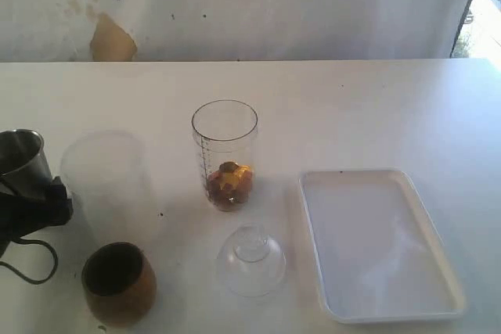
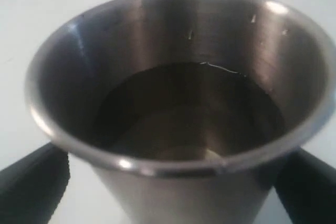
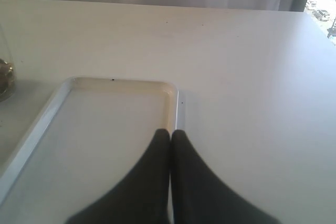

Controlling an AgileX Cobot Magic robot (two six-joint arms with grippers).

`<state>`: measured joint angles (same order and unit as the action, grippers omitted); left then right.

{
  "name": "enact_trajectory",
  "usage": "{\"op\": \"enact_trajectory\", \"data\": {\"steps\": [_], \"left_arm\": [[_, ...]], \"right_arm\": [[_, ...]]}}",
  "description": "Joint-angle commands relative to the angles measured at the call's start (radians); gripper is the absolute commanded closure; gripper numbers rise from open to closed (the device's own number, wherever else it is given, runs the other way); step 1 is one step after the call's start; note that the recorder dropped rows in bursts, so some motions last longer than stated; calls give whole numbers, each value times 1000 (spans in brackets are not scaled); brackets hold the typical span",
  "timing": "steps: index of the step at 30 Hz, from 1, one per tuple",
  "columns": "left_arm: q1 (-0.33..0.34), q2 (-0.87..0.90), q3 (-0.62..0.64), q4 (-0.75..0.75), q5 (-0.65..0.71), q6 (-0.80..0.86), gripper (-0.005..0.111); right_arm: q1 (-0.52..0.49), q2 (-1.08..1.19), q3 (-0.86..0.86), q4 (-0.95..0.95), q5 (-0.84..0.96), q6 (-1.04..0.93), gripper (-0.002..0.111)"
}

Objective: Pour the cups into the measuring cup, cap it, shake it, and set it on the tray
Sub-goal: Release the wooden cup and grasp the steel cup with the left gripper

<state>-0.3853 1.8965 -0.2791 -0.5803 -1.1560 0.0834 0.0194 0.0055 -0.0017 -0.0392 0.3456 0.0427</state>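
the steel tumbler (image 2: 178,103) stands far toward the table's left side. its inside is dark, and i cannot tell whether anything is in it. the left gripper (image 2: 173,192) straddles its lower wall, fingers (image 2: 31,187) spread wide, with bare table showing beside one of them, so likely no firm hold. close squarely on the taper, lift straight, and clear the frosted cup (image 1: 106,181) just beside it. then tip slowly over the rim of the measuring cup (image 1: 225,154) mid-table. the wooden cup (image 1: 117,283) and the cap (image 1: 250,260) sit nearer the front edge. the right gripper (image 3: 170,132), pressed together, hangs in front of the tray (image 3: 118,82).
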Motion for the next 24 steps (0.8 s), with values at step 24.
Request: {"op": "enact_trajectory", "data": {"steps": [24], "left_arm": [[4,18,-5,-31,-65,-12,2]], "right_arm": [[0,-6,2,-5,-3,-1,108]]}}
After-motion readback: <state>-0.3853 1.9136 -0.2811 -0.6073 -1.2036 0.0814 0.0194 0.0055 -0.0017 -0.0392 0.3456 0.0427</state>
